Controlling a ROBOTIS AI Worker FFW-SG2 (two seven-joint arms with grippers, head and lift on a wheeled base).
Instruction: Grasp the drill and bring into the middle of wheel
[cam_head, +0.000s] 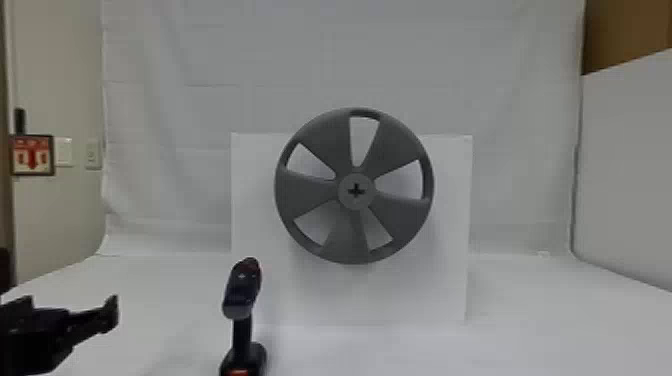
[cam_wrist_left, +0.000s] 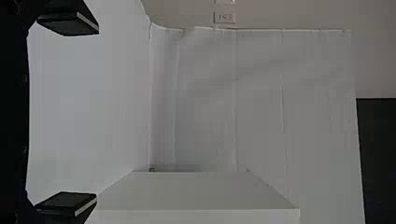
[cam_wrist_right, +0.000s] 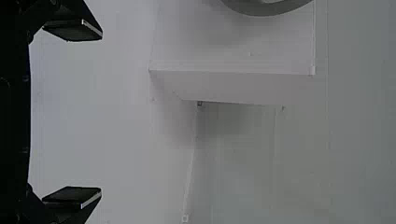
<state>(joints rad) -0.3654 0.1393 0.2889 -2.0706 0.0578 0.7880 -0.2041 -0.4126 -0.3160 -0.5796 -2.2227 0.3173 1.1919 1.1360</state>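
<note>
My left gripper (cam_head: 70, 306) is at the lower left of the head view, its fingers spread, to the left of the drill (cam_head: 242, 295) and not touching it. The drill stands upright on its base, with a dark head above a narrow handle. Behind it and to the right, the grey wheel (cam_head: 312, 192) faces me, with a cross-shaped hole in its hub (cam_head: 356, 200). In the left wrist view, the left gripper (cam_wrist_left: 97, 114) has nothing between its fingers. The right gripper (cam_wrist_right: 101, 114) is likewise open and holding nothing; part of the wheel's rim (cam_wrist_right: 268, 8) shows beyond it.
A white box-like stand (cam_head: 445, 280) is behind the wheel on the white table (cam_head: 575, 320). White cloth (cam_head: 200, 100) hangs at the back, and a white panel (cam_head: 630, 165) borders the right side. The left wrist view also has the stand (cam_wrist_left: 196, 191).
</note>
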